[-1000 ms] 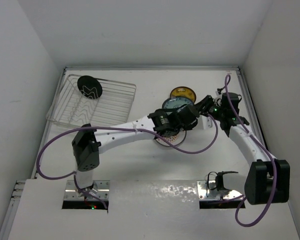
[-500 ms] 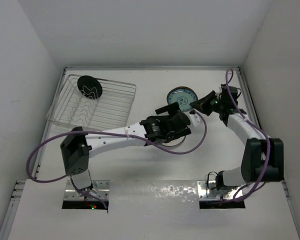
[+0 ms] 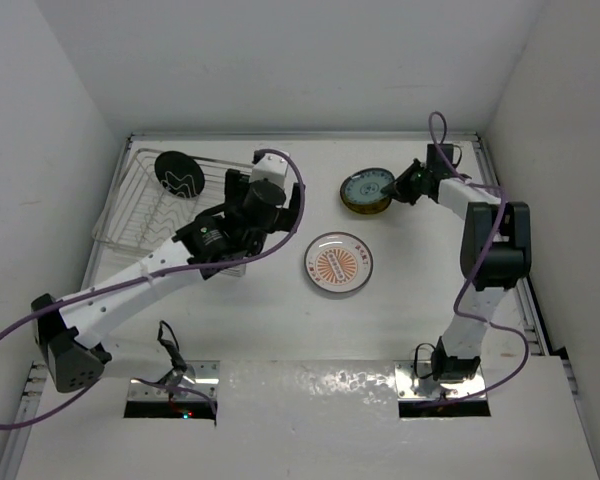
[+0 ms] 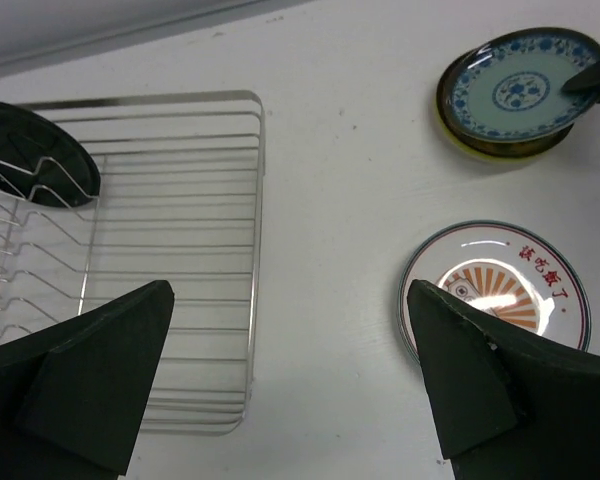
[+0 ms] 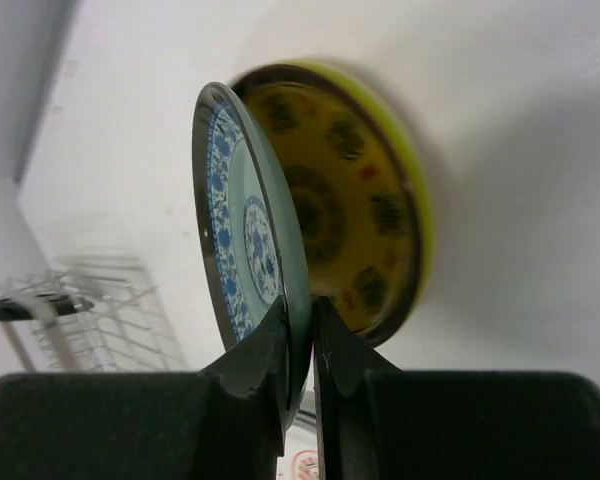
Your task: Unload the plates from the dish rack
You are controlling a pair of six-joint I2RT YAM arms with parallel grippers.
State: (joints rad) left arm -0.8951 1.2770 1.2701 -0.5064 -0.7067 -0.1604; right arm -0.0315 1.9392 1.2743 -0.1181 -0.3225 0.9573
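I saw left hand [image 4: 290, 300] wide open, empty; right hand [image 5: 300, 315] clamped on blue plate [image 5: 242, 235] rim. Behind it, yellow plate [image 5: 355, 235] blurred, partly hidden.

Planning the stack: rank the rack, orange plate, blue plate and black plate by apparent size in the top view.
1. rack
2. orange plate
3. blue plate and black plate: look alike; both sit tilted, so unranked.

One dish rack [image 3: 145, 215], four plates [image 4: 495, 290], black plate [image 3: 179, 173], blue-patterned plate [image 3: 367, 186], yellow plate [image 5: 360, 230], orange-centred plate [image 3: 339, 262]
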